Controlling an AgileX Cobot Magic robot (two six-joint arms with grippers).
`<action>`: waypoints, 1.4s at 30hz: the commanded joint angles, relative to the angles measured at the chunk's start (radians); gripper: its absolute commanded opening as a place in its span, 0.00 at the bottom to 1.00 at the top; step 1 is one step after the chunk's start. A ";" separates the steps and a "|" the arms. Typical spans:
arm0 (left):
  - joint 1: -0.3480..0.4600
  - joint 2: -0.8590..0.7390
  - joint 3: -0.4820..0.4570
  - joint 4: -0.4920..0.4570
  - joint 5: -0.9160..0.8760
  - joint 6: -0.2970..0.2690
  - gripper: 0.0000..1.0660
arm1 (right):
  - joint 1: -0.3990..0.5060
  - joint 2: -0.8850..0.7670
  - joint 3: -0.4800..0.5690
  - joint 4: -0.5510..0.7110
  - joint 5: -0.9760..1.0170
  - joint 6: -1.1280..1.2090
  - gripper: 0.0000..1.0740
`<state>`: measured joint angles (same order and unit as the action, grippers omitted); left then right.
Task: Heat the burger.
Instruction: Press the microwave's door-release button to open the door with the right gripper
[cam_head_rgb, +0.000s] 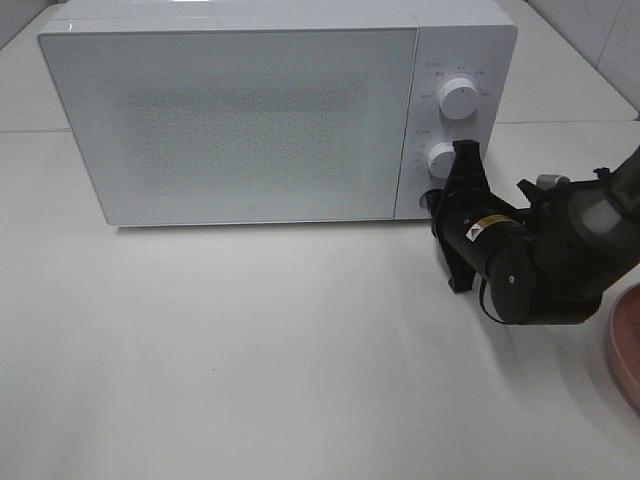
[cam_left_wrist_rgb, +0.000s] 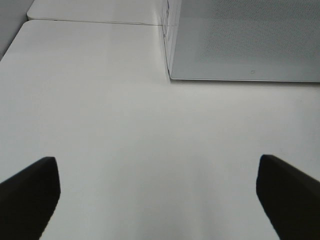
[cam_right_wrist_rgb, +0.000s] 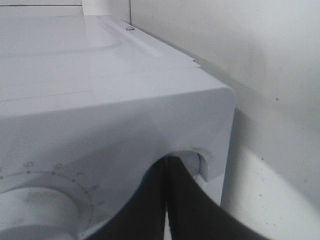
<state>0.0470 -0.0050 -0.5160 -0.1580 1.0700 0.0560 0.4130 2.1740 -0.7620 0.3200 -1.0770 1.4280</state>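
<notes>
1. The small round burger is seen in no view. Whether it lies behind the frosted door (cam_head_rgb: 240, 120) cannot be told (the visible sliver of the flat pink round plate (cam_head_rgb: 625, 345) is bare).
2. The boxy white microwave oven (cam_head_rgb: 470, 40) is shut. The step in hand is judged to be pressing the recessed round button (cam_right_wrist_rgb: 202, 162) under its lower white dial (cam_head_rgb: 441, 158).
3. A short, straight push is called for next.
4. The right gripper (cam_right_wrist_rgb: 167, 165), fingers pinched together and empty, is levelled at that button.
5. The left gripper (cam_left_wrist_rgb: 157, 165) hangs spread wide over the white table (cam_head_rgb: 250, 350), holding nothing.
</notes>
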 joint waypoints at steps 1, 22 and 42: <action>-0.008 -0.015 0.001 -0.006 0.000 -0.001 0.94 | -0.018 -0.013 -0.079 0.038 -0.167 -0.023 0.00; -0.008 -0.015 0.001 -0.006 0.000 -0.001 0.94 | -0.018 -0.013 -0.189 0.126 -0.161 -0.094 0.00; -0.008 -0.015 0.001 -0.006 0.000 -0.001 0.94 | 0.044 -0.060 -0.022 0.039 0.027 -0.041 0.00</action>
<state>0.0470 -0.0050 -0.5160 -0.1580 1.0700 0.0560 0.4510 2.1470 -0.7930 0.4230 -0.9730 1.3630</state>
